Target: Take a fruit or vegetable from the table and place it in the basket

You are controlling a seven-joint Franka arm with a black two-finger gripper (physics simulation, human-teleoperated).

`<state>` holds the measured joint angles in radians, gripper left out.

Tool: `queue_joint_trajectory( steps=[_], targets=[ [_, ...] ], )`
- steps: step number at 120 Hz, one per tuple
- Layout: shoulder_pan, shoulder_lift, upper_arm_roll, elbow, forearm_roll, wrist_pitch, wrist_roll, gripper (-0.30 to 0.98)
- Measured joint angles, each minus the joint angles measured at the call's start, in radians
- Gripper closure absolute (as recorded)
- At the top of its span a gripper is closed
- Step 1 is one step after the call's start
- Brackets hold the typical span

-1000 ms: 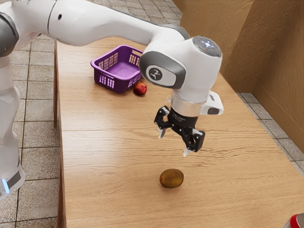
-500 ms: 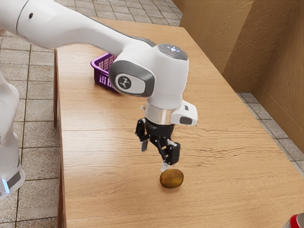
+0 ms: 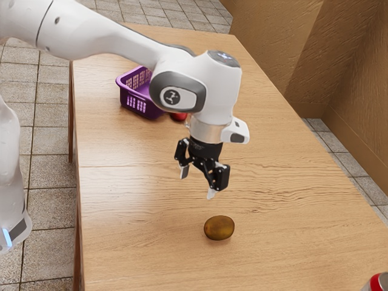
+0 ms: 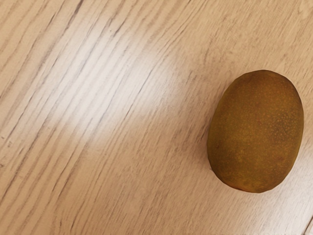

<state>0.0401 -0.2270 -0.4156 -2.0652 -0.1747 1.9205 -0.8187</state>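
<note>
Table (image 3: 133,236) grained wood, glossy patch; kiwi (image 4: 257,132) brown, speckled, nearly matt; basket (image 3: 136,104) purple plastic.

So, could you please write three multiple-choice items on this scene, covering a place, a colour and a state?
1. Where is the red fruit?
A) Inside the basket
B) On the table, beside the basket
C) Between the claw's fingers

2. What colour is the basket?
A) Purple
B) Green
C) White

3. What is the state of the claw?
A) Shut on the brown fruit
B) Shut on the basket's rim
C) Open and holding nothing

Key:
1: B, the exterior view shows it by the basket's outer wall.
2: A, its walls and rim are purple.
3: C, its fingers stand apart with nothing gripped, and the brown fruit lies on the table.
</note>
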Motion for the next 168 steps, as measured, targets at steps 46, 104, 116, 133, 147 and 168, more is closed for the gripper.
queue_joint_trajectory(
  steps=[46,104,116,133,147,168],
  targets=[
    [-0.003,0.146,0.0,0.026,0.006,0.1,0.087,0.0],
    [-0.063,0.212,0.0,0.026,0.009,0.256,0.147,0.0],
    [-0.063,0.219,0.001,0.026,0.008,0.266,0.154,0.0],
    [-0.061,0.232,0.001,0.026,0.008,0.274,0.163,0.0],
    [-0.059,0.254,0.001,0.027,0.009,0.283,0.169,0.0],
    [-0.033,0.281,0.002,0.027,0.009,0.298,0.176,0.0]
  ],
)
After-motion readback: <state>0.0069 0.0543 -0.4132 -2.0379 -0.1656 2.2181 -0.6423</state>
